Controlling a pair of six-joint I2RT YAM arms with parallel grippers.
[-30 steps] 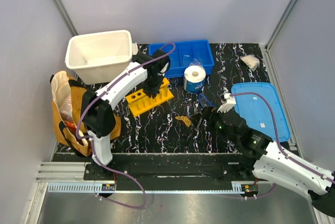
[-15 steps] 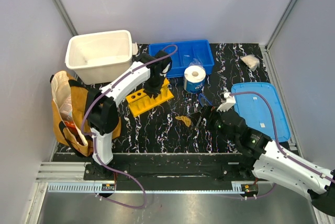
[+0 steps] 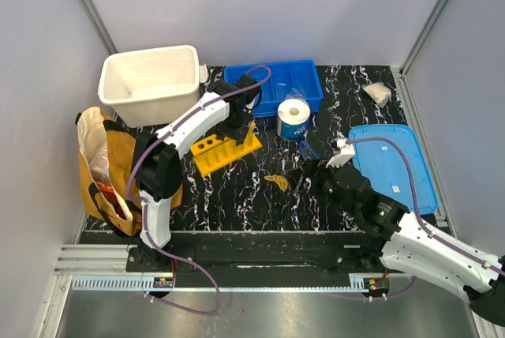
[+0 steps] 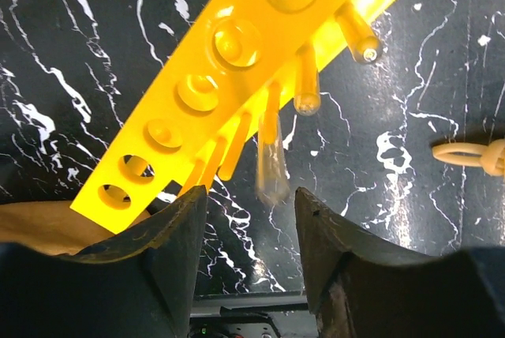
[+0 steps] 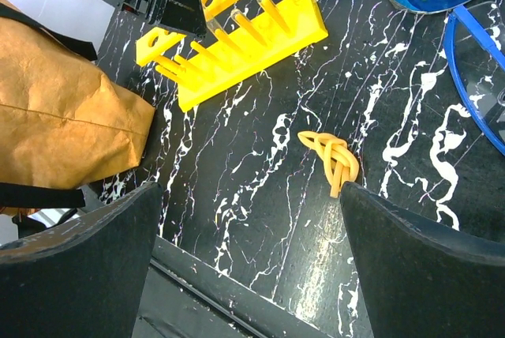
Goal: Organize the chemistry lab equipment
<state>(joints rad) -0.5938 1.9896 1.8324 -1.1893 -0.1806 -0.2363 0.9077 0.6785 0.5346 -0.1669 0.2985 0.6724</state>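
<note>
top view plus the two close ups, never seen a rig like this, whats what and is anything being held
Two white robot arms are bolted to a table. The wide picture looks down from above; each close-up comes from a wrist camera, the dark shapes at its bottom being that arm's jaws. The left arm hangs over a yellow test-tube rack, jaws open, gripping nothing; a clear tube shows blurred by the rack's pegs. The right arm holds open jaws above a small yellow knotted piece. Also there: white tub, blue tray, paper roll, blue lid, tan bag.
</note>
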